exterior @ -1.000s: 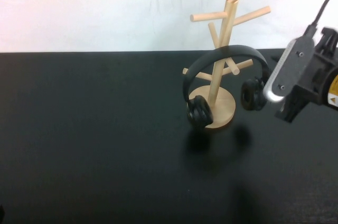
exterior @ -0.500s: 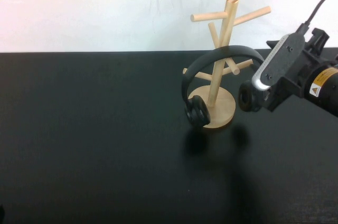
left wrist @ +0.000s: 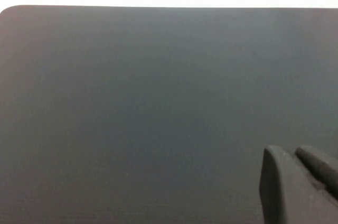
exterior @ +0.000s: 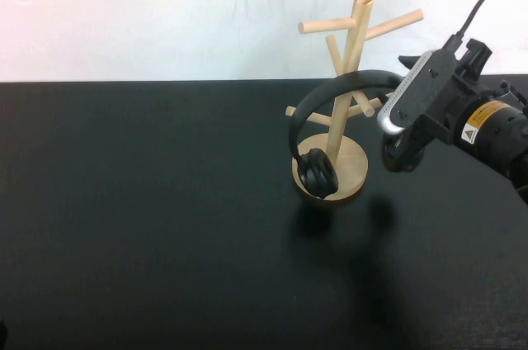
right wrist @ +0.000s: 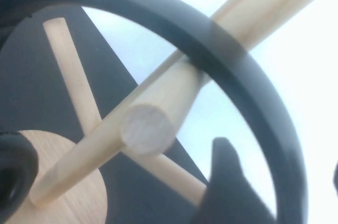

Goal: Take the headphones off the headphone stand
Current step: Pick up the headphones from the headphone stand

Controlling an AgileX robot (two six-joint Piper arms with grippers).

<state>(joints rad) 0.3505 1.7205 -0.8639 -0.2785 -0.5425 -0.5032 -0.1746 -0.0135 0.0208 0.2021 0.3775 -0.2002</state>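
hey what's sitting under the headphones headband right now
The headband of the headphones rests over a peg of the headphone stand. The right tool covers one ear cup at the table's right side; its grip is hidden. The left tool hovers over bare table.

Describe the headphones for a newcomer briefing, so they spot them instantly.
On the black table stands a light wooden peg stand. Black over-ear headphones arch across its pole, the only black thing on it. The right gripper is at their far cup; the left gripper is elsewhere.
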